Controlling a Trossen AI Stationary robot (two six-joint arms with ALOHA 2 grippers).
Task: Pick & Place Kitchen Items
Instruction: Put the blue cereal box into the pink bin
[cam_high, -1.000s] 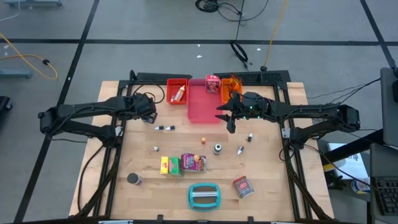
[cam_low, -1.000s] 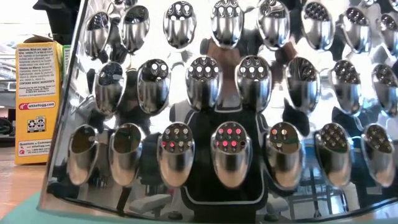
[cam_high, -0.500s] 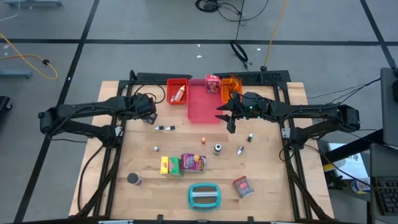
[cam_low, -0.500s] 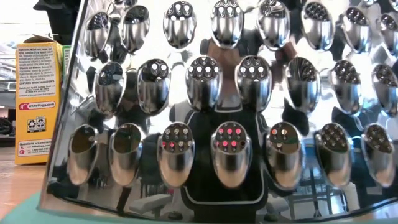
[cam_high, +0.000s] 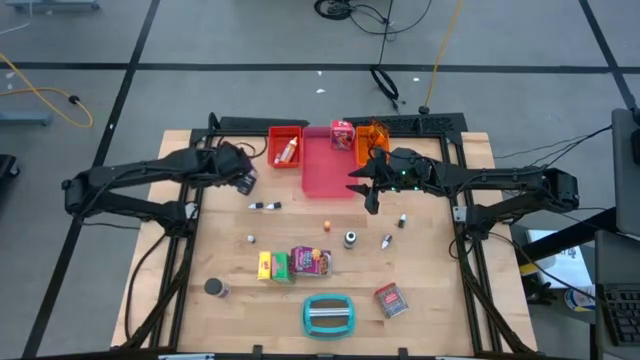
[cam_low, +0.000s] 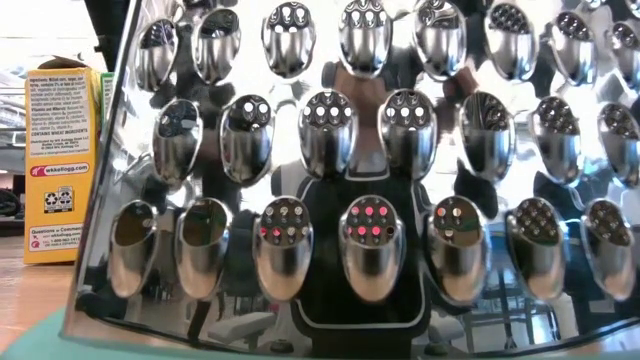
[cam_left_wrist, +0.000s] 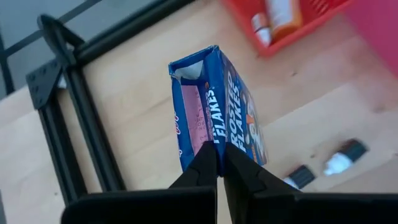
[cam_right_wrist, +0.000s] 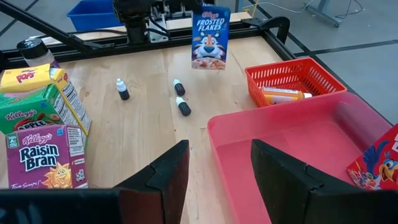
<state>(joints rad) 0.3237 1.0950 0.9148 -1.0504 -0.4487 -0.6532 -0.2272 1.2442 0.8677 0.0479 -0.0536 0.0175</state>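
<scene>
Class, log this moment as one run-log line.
left gripper: shut on Frosted Flakes box, lifted | right gripper: open, empty, at pink tray | red tray: holds bottle

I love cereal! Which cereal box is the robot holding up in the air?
The blue Frosted Flakes box, pinched by the left gripper. The Raisin Bran box and the yellow and green boxes sit on the table.
</scene>
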